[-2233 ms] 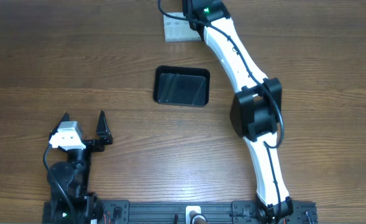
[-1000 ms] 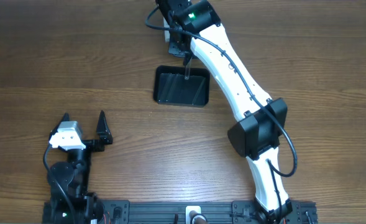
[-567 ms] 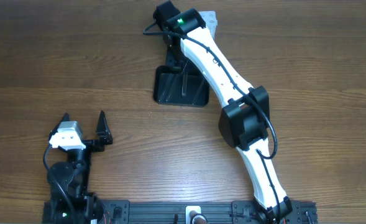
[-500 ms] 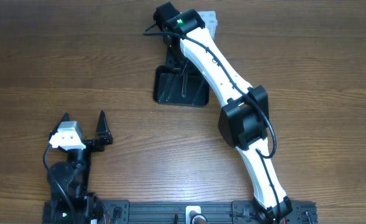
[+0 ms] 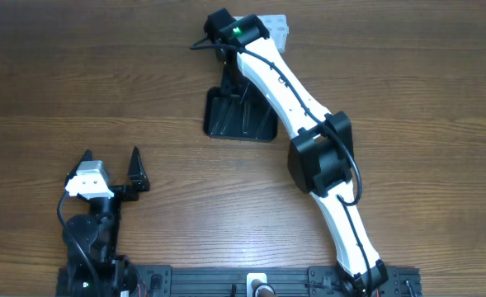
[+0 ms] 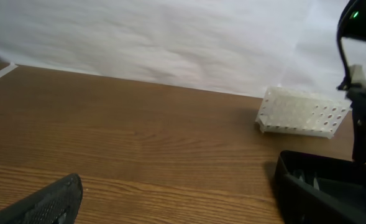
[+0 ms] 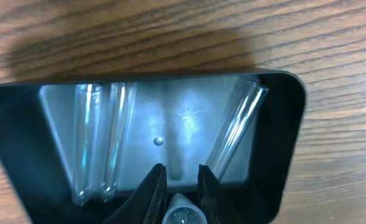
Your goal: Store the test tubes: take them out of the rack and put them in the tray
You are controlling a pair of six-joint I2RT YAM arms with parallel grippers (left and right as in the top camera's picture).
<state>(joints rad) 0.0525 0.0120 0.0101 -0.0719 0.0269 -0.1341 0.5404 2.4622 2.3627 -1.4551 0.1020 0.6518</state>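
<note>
1. Found the right jaws clenched on a clear, slim test tube (image 7: 184, 214), pinched near its top end and seen end-on.
2. Saw a black rectangular plastic tray (image 7: 281, 155) directly beneath those jaws, holding three more clear tubes. A pair (image 7: 86, 143) lay side by side off one side of the jaws, and a single tube (image 7: 235, 129) lay slanted off the other.
3. Spotted the white perforated plastic rack (image 5: 277, 31) just beyond the right jaws, on the wooden counter (image 5: 408, 99).
4. Noted the left jaws released and spread wide, well apart from tray and rack.
5. Judged the tube light, stiff, slick and probably brittle. Reckoned a gentle pinch near the rim best, with a low release.
</note>
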